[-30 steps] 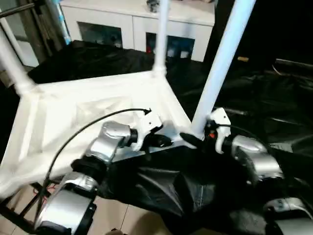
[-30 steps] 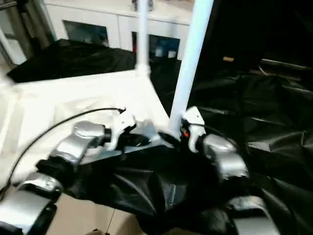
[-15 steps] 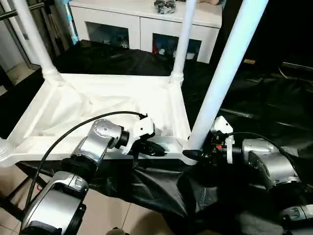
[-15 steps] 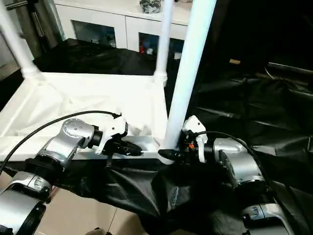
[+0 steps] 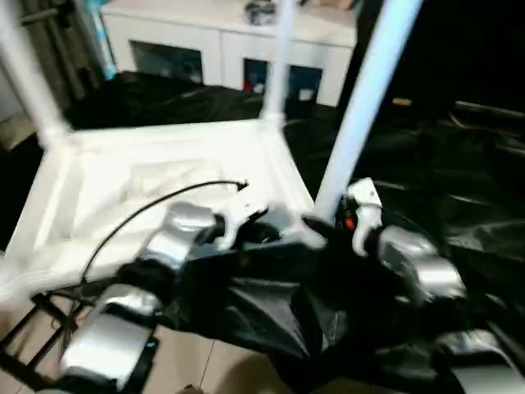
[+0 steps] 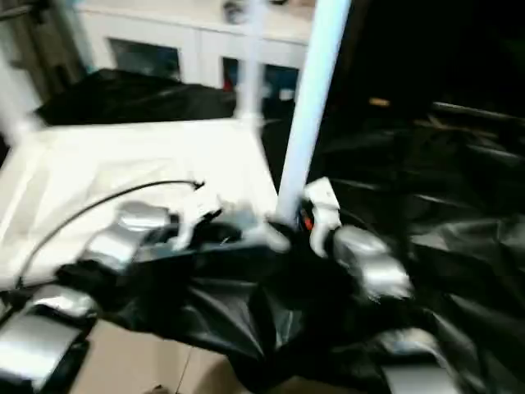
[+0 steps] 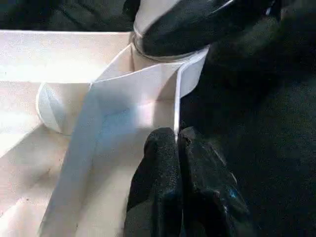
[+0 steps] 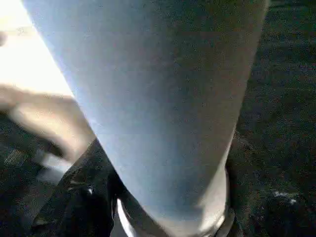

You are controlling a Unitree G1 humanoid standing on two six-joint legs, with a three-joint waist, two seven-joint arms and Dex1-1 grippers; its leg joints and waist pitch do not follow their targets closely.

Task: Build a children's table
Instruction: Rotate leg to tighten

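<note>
legs upright, three; tabletop one, underside up

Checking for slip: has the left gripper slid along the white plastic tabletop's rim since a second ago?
No. The left gripper still pinches the tabletop's rim beside the corner socket; the camera shifted.
</note>
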